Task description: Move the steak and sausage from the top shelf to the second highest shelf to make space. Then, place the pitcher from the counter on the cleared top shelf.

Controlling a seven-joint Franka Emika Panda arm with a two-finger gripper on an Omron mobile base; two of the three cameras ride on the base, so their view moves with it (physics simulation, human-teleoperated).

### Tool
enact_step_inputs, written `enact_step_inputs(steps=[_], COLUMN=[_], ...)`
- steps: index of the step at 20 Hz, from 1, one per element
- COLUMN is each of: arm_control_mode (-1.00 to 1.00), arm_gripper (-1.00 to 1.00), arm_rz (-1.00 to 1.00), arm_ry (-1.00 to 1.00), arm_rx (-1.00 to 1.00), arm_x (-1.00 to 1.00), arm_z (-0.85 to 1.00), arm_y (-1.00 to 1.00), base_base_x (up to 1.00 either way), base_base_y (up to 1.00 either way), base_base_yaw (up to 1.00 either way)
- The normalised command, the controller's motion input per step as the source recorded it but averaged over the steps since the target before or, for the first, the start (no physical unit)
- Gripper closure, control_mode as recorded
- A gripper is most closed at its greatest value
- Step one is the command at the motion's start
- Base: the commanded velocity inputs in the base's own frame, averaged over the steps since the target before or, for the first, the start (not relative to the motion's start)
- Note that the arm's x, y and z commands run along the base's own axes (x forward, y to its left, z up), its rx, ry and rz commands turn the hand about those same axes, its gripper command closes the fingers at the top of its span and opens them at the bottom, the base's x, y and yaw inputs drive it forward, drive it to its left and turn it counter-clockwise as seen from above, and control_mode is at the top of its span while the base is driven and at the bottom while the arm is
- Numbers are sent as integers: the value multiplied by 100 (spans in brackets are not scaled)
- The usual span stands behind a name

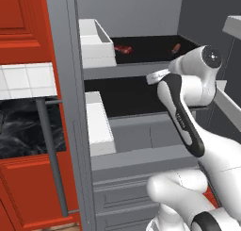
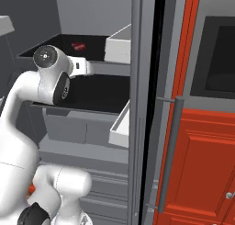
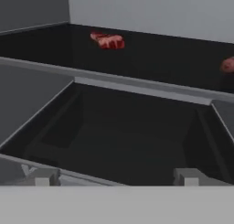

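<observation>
The steak (image 1: pixel 123 49) (image 2: pixel 79 46) (image 3: pixel 107 40) lies flat on the black top shelf (image 1: pixel 150 44), toward its left rear. On the same shelf, farther right, rests the sausage (image 1: pixel 175 48) (image 3: pixel 227 64). Below is the second highest shelf (image 1: pixel 127 95) (image 2: pixel 101 93) (image 3: pixel 128 136), bare and black. My gripper (image 3: pixel 115 177) hangs open in front of that lower shelf's front edge, with nothing between its fingertips. A strip of black marble counter (image 1: pixel 19 126) shows at the left. The pitcher is out of view.
White door bins (image 1: pixel 96 41) (image 1: pixel 100 124) (image 2: pixel 120 123) jut out beside the shelves. Grey drawers (image 1: pixel 136 136) sit under the lower shelf. Red cabinet doors (image 2: pixel 202 164) and a grey handle bar (image 1: pixel 49 154) flank the open fridge.
</observation>
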Motion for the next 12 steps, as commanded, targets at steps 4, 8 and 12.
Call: enact_step_inputs(steps=[4, 8, 12], arm_control_mode=[-100, -100, -100], arm_gripper=[-100, -100, -100], arm_rz=[0, -3, -6], arm_ry=[-1, 0, 0], arm_rx=[2, 4, 4], arm_x=[25, 33, 47], arm_z=[79, 53, 13], arm_y=[13, 12, 14], base_base_x=[0, 0, 0], base_base_y=[0, 0, 0], base_base_yaw=[0, 0, 0])
